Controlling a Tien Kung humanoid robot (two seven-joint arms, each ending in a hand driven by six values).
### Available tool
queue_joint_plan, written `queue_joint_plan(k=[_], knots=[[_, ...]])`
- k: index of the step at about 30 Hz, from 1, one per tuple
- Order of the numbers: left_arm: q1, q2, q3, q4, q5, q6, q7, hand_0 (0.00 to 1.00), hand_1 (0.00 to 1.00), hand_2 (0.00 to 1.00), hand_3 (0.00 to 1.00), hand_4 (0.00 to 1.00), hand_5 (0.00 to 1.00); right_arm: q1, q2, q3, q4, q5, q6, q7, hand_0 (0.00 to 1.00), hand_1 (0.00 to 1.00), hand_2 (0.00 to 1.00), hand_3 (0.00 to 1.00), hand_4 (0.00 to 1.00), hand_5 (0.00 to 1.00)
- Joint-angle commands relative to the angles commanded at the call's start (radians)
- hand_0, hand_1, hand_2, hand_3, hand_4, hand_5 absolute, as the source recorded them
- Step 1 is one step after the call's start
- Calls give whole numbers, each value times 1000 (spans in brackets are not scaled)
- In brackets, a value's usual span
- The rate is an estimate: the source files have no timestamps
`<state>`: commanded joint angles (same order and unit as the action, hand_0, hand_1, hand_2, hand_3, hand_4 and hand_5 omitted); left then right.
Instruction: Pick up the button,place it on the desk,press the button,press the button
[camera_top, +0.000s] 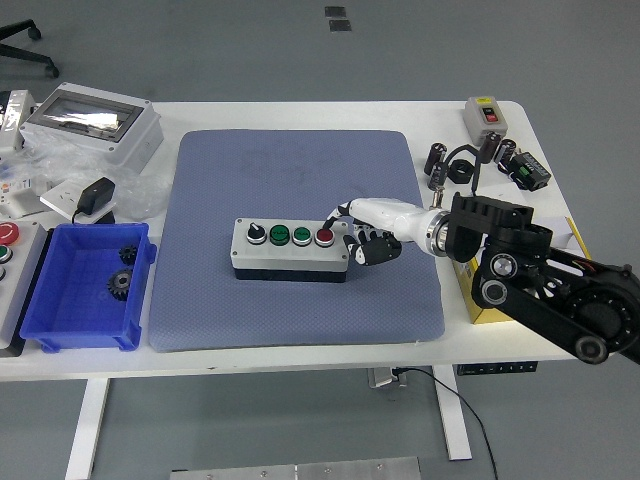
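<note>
Button box (290, 250): rigid, 4 controls, likely weighty; grasp across long sides. Right hand (366, 238) fingers curled, empty, at red button (324, 237).

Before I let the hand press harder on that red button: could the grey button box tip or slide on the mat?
Tipping seems unlikely: the button box is low, long and lies flat. Sliding also looks unlikely, since the textured blue mat should grip it. The right hand sits at its right end.

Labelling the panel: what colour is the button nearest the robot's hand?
Red, on the button box, clearest in the head view.
</note>
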<state>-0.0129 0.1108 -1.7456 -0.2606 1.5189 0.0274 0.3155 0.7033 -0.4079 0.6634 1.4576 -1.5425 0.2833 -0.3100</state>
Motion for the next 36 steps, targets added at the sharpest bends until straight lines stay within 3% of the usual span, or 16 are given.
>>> queue_joint_plan(k=[3,5,9,13,14,19,20,21,25,26,31,32,36], knots=[[0,0,-1,0,0,0,-1,620,536,510,614,482,216,-40,-5,61,9,59,11,39,85,149,198,741,181,15],[-1,-1,-2,1,2,0,-2,620,536,510,614,482,216,-84,-1,109,12,98,-9,80,85,149,198,741,181,15],[0,-4,0,2,-2,0,-4,620,537,511,614,483,222,-177,17,204,11,125,-98,164,87,156,200,729,197,15],[3,-8,5,3,-10,1,-4,620,537,511,614,483,222,-283,47,309,7,183,-218,263,87,156,200,729,197,15],[4,-9,6,3,-10,1,-4,620,537,510,614,484,226,-308,53,332,3,204,-246,288,134,263,395,741,470,171],[2,-9,1,5,-2,-1,-8,620,537,510,614,484,226,-433,84,454,-56,349,-376,439,134,263,395,741,470,171],[1,-9,0,5,1,-2,-9,620,537,509,613,485,229,-462,95,481,-74,390,-402,478,340,476,581,713,550,232],[0,-10,-1,6,3,-3,-10,620,537,509,613,485,229,-489,109,508,-92,426,-423,513,340,476,581,713,550,232],[2,-10,-2,6,11,-6,-9,620,537,509,613,485,229,-567,146,581,-136,536,-448,617,340,476,581,713,550,232],[3,-9,-3,6,13,-7,-8,620,536,509,613,486,228,-580,152,590,-143,558,-449,638,590,665,679,695,594,268],[0,-2,-16,7,34,-10,-11,620,536,509,613,486,228,-605,163,605,-160,656,-450,718,590,665,679,695,594,268],[-2,-1,-19,7,38,-11,-12,620,537,510,613,486,229,-606,164,606,-160,669,-449,725,719,722,731,694,667,390],[-7,-1,-24,7,47,-11,-13,620,537,510,613,486,229,-608,170,606,-153,687,-443,732,719,722,731,694,667,390]])
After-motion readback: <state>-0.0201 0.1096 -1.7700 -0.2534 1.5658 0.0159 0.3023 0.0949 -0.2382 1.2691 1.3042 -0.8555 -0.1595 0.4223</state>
